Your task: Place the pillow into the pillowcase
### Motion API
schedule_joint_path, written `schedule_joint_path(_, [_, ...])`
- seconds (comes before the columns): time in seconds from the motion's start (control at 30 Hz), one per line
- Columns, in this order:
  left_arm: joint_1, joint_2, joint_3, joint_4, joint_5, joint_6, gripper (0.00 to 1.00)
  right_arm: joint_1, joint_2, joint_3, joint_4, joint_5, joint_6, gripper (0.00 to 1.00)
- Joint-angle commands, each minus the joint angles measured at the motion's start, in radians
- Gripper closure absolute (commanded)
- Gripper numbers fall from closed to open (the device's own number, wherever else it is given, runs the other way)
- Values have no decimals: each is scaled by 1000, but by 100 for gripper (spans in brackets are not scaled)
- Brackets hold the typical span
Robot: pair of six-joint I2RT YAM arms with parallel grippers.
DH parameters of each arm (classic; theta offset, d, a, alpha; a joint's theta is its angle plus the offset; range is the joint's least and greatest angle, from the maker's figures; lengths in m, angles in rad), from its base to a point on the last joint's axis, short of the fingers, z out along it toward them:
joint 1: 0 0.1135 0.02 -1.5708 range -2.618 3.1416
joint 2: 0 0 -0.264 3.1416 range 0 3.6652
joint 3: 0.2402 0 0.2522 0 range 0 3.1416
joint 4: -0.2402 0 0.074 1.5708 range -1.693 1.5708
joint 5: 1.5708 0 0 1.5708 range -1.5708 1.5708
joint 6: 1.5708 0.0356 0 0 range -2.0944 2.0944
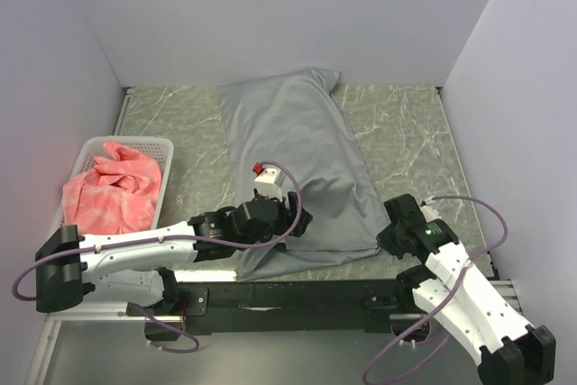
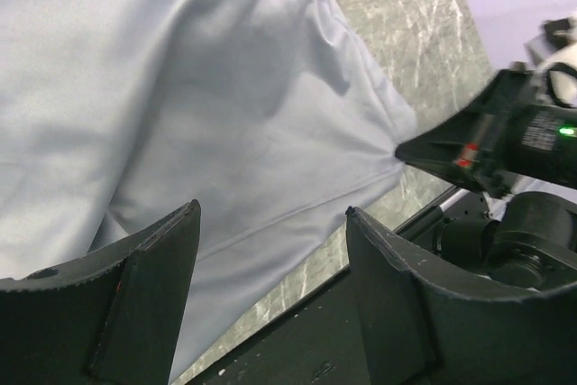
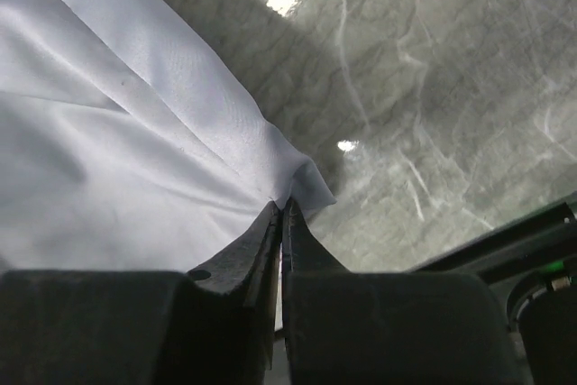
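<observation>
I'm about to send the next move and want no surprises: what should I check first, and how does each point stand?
1. Right fingers shut on the pillowcase corner: ok.
2. Left fingers open, holding nothing, over the pillowcase's near edge: ok.
3. Pillow fully inside: cannot tell; none shows, though the pillowcase bulges.
4. Pink cloth lying in the basket, clear of the pillowcase: ok.
</observation>
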Motion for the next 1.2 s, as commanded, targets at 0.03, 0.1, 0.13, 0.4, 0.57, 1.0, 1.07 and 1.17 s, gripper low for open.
schedule_joint_path(0.03, [16, 53, 26, -35, -28, -56, 32, -3, -55, 107, -115, -13, 5, 94])
schedule_joint_path(0.1, [19, 77, 37, -56, -56, -79, 37, -6, -73, 135, -161, -3, 2, 94])
schedule_joint_path(0.13, [19, 106, 43, -90, -74, -99, 38, -4, -92, 161, -179, 3, 7, 94])
schedule_joint_path(0.4, [16, 251, 74, -174, -145, -148, 38, -12, -127, 238, -310, 67, 18, 78])
schedule_joint_path(0.57, [-48, 313, 95, -202, -163, -139, 30, -15, -129, 190, -269, 23, 18, 72])
schedule_joint_path(1.0, [-182, 528, 261, -467, -356, -163, 38, -14, -57, 186, -158, 6, -47, 67])
schedule_joint_path(1.07, [-197, 563, 307, -571, -396, -192, 36, -14, -54, 183, -132, 0, -55, 67])
schedule_joint_path(1.17, [-226, 632, 365, -692, -456, -273, 33, -14, -60, 179, -109, -6, -68, 67])
